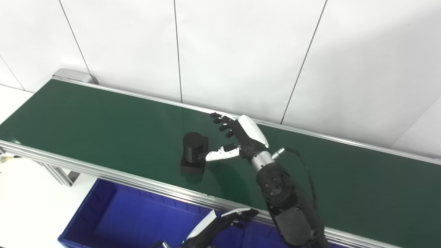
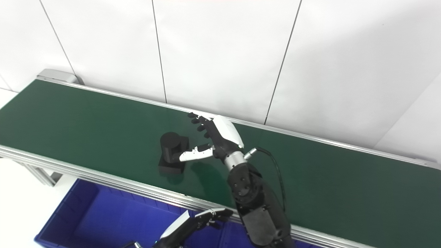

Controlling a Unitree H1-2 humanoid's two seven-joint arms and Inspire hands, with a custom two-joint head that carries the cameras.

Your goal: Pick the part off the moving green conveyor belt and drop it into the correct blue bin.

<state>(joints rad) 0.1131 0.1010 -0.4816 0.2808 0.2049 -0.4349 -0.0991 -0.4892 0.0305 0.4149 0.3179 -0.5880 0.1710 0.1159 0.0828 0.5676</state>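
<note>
My right hand [image 1: 241, 137] hovers spread and empty beside the black part [image 1: 194, 152] on the green conveyor belt [image 1: 103, 124], thumb at its side; my left hand [image 1: 220, 224] waits low, fingers loose.

A long green conveyor belt [image 1: 103, 117] runs across the scene, and the one thing standing on it is a black part [image 1: 194, 152], a cylinder on a square base. Left of the part the belt surface lies bare to its far end; right of the part the right hand [image 1: 237, 137] sits just beside it, fingers spread, thumb reaching in front of the cylinder. Behind the part a white wall [image 1: 241, 51] rises at the belt's edge. Nearer than the part, past the belt's metal rail, a blue bin [image 1: 103, 213] stands open-topped, with the left hand [image 1: 220, 224] over its right portion.
</note>
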